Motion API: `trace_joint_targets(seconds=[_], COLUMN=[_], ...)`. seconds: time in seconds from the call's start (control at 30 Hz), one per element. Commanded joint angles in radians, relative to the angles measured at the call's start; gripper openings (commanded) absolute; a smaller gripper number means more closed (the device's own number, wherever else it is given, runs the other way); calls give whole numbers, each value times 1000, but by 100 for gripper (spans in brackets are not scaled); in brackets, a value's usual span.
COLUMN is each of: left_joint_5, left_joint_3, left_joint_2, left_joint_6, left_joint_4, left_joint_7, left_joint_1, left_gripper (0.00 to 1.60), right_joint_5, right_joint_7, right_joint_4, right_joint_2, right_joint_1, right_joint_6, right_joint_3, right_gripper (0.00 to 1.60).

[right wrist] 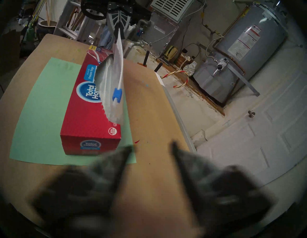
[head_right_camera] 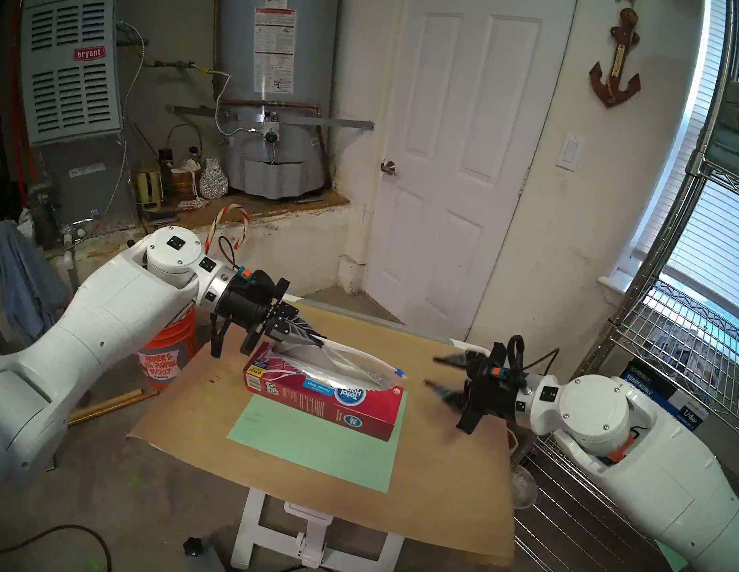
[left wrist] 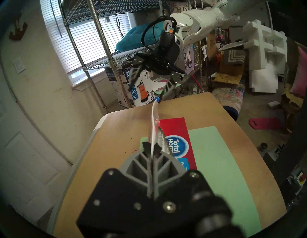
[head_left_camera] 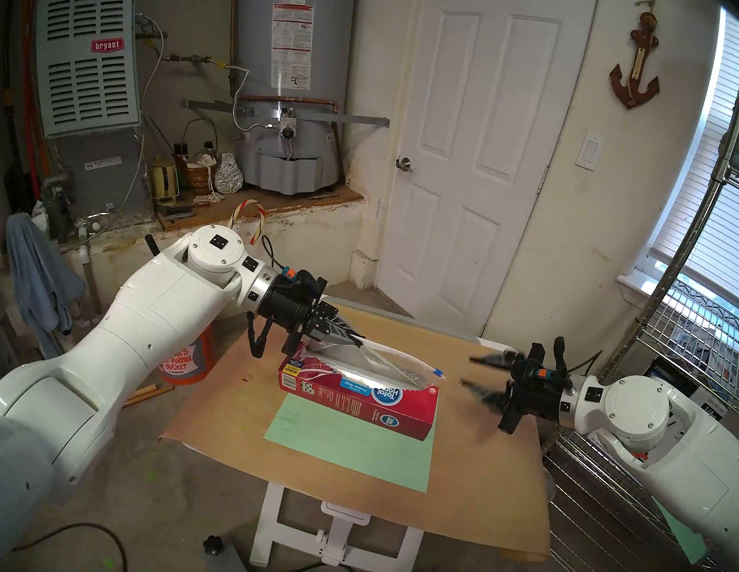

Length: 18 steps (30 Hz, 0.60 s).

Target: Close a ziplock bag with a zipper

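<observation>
The clear ziplock bag (head_left_camera: 387,362) hangs over the red box (head_left_camera: 359,399), its white top strip running left to right. My left gripper (head_left_camera: 361,339) is shut on the left end of that strip, seen close up in the left wrist view (left wrist: 151,148). The blue zipper (head_left_camera: 439,372) sits at the strip's right end (right wrist: 117,94). My right gripper (head_left_camera: 467,369) is open, a short way to the right of the zipper and not touching it; its blurred fingers (right wrist: 126,156) frame bare table in the right wrist view.
The box lies on a green sheet (head_left_camera: 351,449) on the brown paper-covered table (head_left_camera: 481,479). A wire shelf rack (head_left_camera: 681,376) stands close behind my right arm. An orange bucket (head_right_camera: 163,356) stands on the floor beside the table's left edge.
</observation>
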Motion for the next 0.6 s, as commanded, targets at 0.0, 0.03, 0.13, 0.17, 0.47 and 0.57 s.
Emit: trace_joint_targets(seconds=[0.0, 0.03, 0.13, 0.17, 0.47, 0.57], left_joint_5=[3, 3, 11, 17, 30, 36], left_joint_3=[-3, -3, 0, 3, 8, 9], left_joint_2=[-12, -14, -20, -20, -33, -34], left_joint_6=[-1, 0, 1, 0, 8, 12], left_joint_4=[1, 3, 5, 2, -4, -7], left_joint_7=[9, 10, 18, 21, 41, 46], left_joint_1=[-26, -27, -30, -31, -38, -40], left_gripper=[0, 0, 0, 0, 0, 0], right_joint_5=[85, 100, 113, 131, 195, 212], right_joint_7=[-123, -132, -205, -189, -357, -403], right_joint_4=[16, 17, 16, 10, 27, 27], right_joint_2=[-109, -114, -163, -142, -261, -290], right_joint_1=[8, 19, 28, 37, 72, 87], right_joint_6=[32, 44, 62, 62, 125, 138], right_joint_3=[86, 84, 88, 83, 95, 97], right_gripper=[160, 160, 160, 160, 160, 160])
